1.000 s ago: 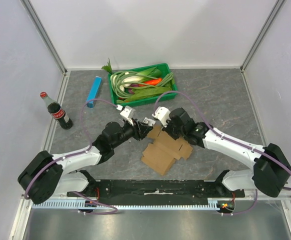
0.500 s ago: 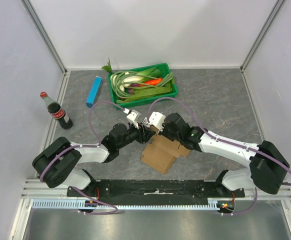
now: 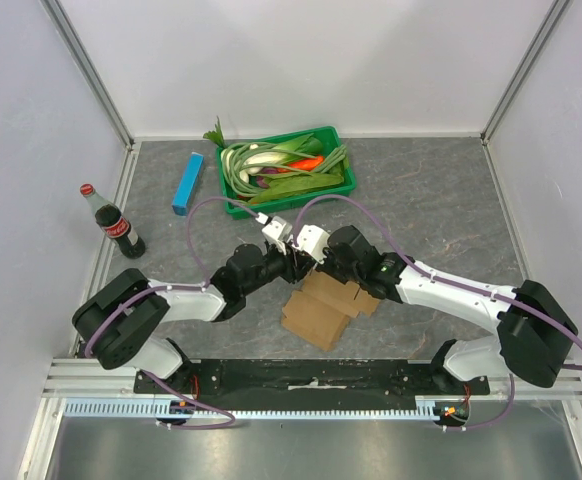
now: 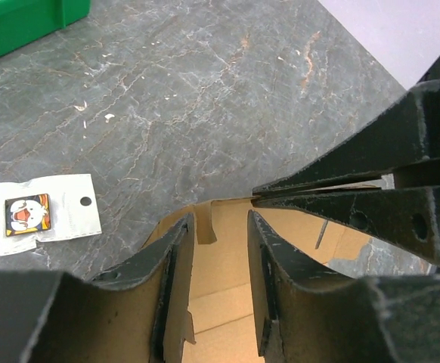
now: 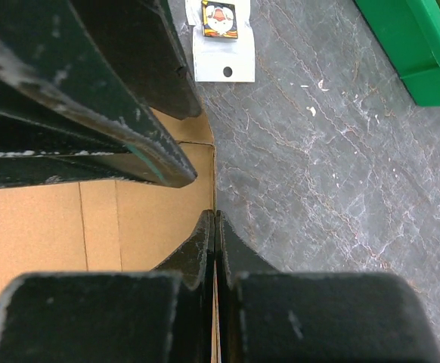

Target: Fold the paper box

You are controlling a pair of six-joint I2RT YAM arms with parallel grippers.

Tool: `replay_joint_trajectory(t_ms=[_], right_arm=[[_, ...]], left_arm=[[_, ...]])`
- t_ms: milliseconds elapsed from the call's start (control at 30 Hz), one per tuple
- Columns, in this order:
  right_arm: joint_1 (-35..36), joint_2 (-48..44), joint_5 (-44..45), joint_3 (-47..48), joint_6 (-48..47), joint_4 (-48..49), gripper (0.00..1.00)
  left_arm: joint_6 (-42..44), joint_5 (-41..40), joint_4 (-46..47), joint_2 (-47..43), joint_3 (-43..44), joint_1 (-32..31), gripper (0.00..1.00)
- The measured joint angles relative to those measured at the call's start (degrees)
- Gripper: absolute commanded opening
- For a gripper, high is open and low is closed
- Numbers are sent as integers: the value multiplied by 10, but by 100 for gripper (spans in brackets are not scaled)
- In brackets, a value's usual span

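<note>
The paper box [image 3: 316, 315] is a flat brown cardboard piece lying between the two arms, with its far-left end raised. My right gripper [image 3: 317, 266] is shut on a thin upright edge of the paper box [image 5: 54, 227]; its fingertips [image 5: 215, 215] meet on that edge. My left gripper [image 3: 296, 262] stands open over the same end. In the left wrist view a cardboard flap [image 4: 176, 302] lies against the inside of one finger, with a gap to the other. The left gripper [image 4: 218, 223] faces the right gripper's fingers [image 4: 356, 197], almost touching them.
A green tray [image 3: 336, 135] of vegetables stands at the back. A slim blue box [image 3: 187, 183] and a cola bottle [image 3: 119, 225] are at the left. A small white card [image 4: 46, 212] lies on the grey tabletop just beyond the box.
The left arm has pushed right and forward to the box's raised end, and its jaws have narrowed. The right gripper has shifted slightly left, still shut on the cardboard edge.
</note>
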Motion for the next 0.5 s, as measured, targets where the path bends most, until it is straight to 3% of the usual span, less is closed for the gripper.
replay_joint_trajectory(t_ms=[500], right_arm=[[0, -1, -5, 2, 2, -9, 0]], left_arm=[[50, -62, -39, 12, 24, -33, 31]])
